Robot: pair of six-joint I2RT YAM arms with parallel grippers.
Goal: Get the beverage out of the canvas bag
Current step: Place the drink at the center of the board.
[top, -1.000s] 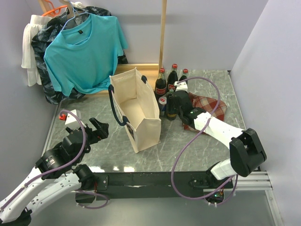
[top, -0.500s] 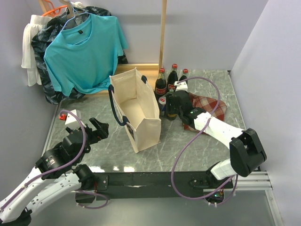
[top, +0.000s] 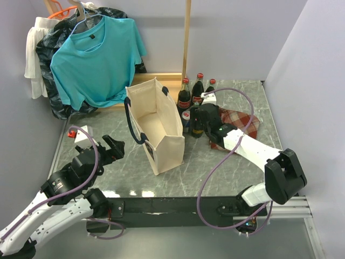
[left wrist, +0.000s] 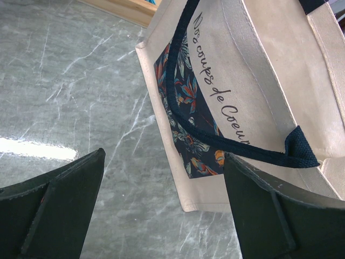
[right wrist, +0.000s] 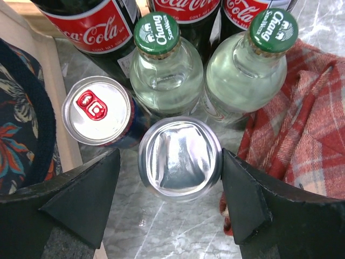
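Observation:
The canvas bag [top: 161, 129] stands open mid-table, cream with navy handles; its printed side fills the left wrist view [left wrist: 259, 81]. Nothing shows inside it from above. My right gripper [top: 197, 124] is just right of the bag, open [right wrist: 170, 156] around a silver-topped can [right wrist: 179, 158] that stands on the table. The right finger touches the can and the left finger is apart from it. My left gripper [top: 114, 145] is open and empty [left wrist: 164, 157], raised, left of the bag's near corner.
Beside the can stand a red-tab can [right wrist: 97, 110], two green-capped Chang bottles [right wrist: 157, 35] and three Coca-Cola bottles [top: 185, 94]. A red plaid cloth lies to the right. A teal shirt [top: 97, 59] and a wooden frame [top: 186, 38] stand at the back.
My right gripper has opened wider, its fingers now loose around the silver can. The left arm and the bag have not moved.

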